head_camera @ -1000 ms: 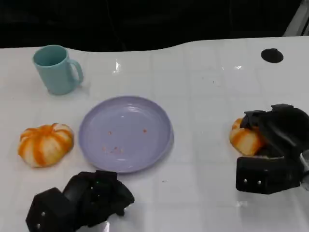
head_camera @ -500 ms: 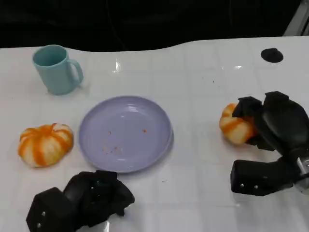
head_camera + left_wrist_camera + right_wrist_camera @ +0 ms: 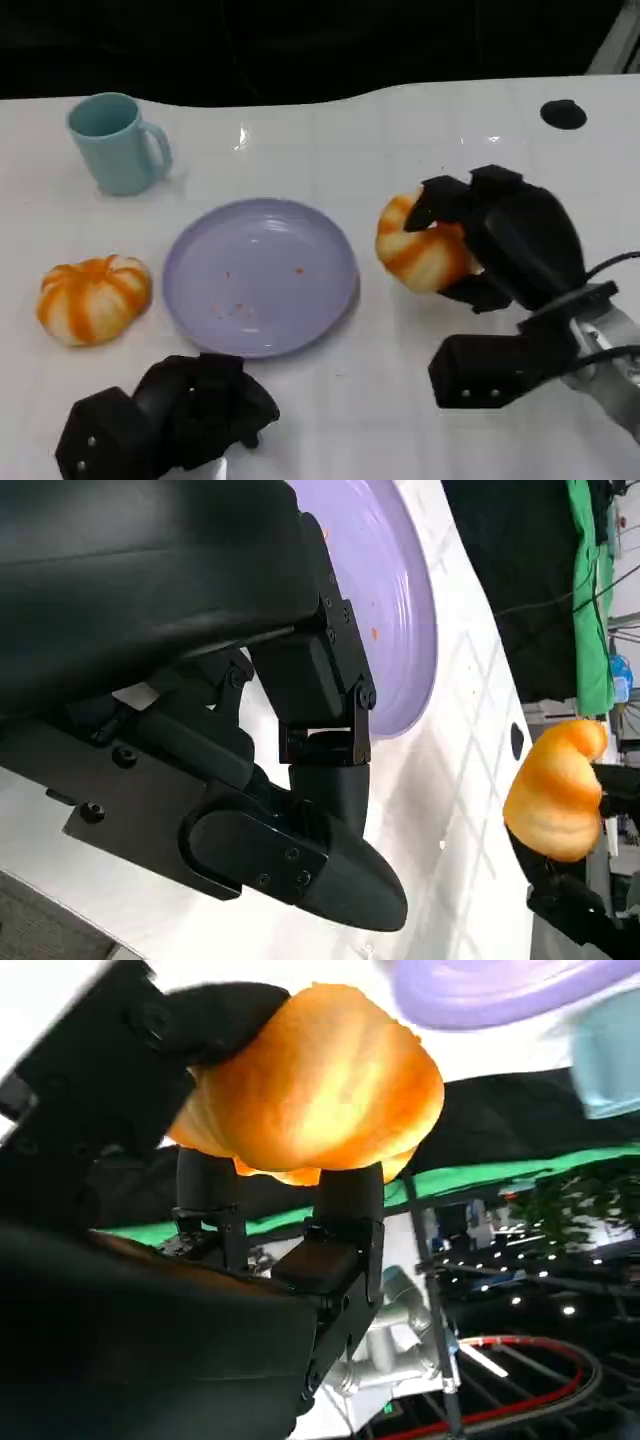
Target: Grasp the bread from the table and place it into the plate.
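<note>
So the right robot hand [image 3: 500,245] has its black fingers wrapped around a round orange-and-cream striped bread bun [image 3: 420,250], holding it up off the glossy white worktop [image 3: 420,140], right of centre in the head view and just beside the rim of the shallow lavender plastic plate [image 3: 260,275]. Fingers go over the top and round the back, probably so the soft bun doesn't slip. From the right wrist view you can see it pinched from both sides. The left robot hand [image 3: 165,420] sits at the lower left with fingers curled in on nothing, likely parked out of the way. A second striped orange bun [image 3: 93,298] lies left of the plate, and a light teal mug [image 3: 115,143] stands upper left.
</note>
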Action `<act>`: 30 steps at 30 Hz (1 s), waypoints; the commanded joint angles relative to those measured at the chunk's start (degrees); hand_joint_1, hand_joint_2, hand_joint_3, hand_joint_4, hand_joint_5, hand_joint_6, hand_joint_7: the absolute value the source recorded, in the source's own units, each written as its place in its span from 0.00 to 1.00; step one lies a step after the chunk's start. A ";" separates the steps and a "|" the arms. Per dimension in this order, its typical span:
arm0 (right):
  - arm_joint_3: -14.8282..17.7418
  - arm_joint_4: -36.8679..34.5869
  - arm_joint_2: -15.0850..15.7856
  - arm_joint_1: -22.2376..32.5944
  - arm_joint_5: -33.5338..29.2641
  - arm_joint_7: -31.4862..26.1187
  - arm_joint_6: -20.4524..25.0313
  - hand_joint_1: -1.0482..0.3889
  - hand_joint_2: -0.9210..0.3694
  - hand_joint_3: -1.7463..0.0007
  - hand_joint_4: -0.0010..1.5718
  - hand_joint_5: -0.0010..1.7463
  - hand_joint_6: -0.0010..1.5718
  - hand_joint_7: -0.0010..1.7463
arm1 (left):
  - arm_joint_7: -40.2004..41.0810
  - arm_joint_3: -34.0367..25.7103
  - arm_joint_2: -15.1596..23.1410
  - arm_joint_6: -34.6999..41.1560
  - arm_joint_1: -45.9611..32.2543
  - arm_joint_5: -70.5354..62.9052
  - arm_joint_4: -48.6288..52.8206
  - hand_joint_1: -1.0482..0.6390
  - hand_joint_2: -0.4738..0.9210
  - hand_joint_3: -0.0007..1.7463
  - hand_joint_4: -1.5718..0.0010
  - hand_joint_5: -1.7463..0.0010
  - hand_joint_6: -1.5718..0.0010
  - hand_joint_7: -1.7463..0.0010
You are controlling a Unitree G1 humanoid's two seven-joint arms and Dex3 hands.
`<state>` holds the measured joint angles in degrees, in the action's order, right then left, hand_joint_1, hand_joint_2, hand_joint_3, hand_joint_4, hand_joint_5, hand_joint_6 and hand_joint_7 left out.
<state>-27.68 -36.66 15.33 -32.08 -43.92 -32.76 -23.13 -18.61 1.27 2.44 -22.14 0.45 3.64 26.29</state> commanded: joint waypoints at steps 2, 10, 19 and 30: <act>1.11 2.14 -2.22 -0.33 2.12 3.83 0.19 0.66 0.52 0.23 0.62 1.00 0.54 0.91 | -0.18 -0.35 0.69 -0.74 -0.56 0.43 0.27 0.02 0.97 0.00 0.45 0.11 0.21 0.55; -0.76 -1.75 -7.50 -4.49 1.30 6.58 -0.51 0.67 0.50 0.27 0.60 1.00 0.51 0.94 | 0.00 0.12 0.66 -0.62 -1.09 0.00 -0.34 0.02 0.98 0.00 0.44 0.11 0.21 0.55; -2.39 -11.46 -13.99 -10.06 1.52 6.86 -1.01 0.64 0.43 0.30 0.58 1.00 0.48 0.95 | 0.00 0.53 0.18 -0.22 -1.50 0.32 -0.98 0.02 0.97 0.00 0.44 0.11 0.20 0.56; -2.25 -21.15 -19.01 -13.48 3.89 9.90 -2.21 0.65 0.34 0.48 0.51 0.89 0.56 0.42 | -0.20 0.73 -0.09 -0.54 -1.77 0.30 -1.32 0.02 0.97 0.00 0.45 0.11 0.20 0.57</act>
<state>-30.24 -56.83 -3.37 -43.79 -41.48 -24.95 -25.05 -18.62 2.04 1.80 -22.58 -0.76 3.62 25.37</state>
